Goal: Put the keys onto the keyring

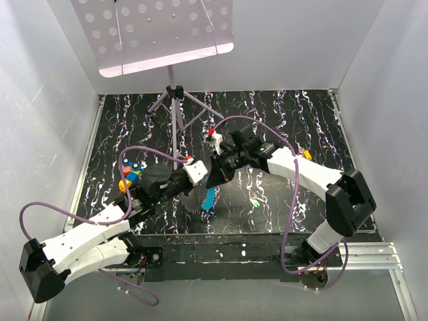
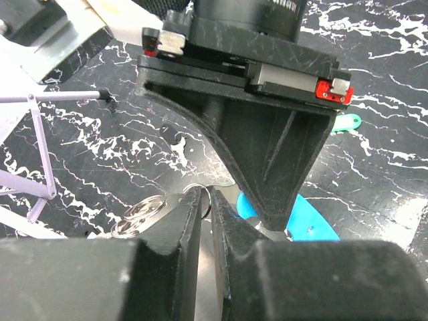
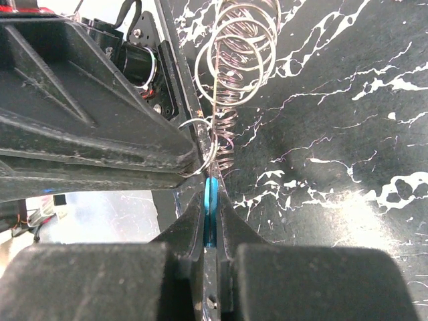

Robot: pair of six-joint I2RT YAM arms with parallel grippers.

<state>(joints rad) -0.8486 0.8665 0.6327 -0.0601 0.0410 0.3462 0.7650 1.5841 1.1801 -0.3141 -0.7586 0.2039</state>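
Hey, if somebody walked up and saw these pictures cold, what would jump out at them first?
Two arms meet tip to tip at mid-table: the right fingers clamp the keyring by its light-blue tag, while the left fingers close on its silver loop. Behind them the purple tripod stand rises at the far edge, and a tiny green key lies alone on the dark marbled table, just right of the dangling tag.

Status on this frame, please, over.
Right gripper shut on keyring tag. Left gripper closing on the ring. Green key loose beside them, unthreaded. Tripod stand behind, clear of the work.
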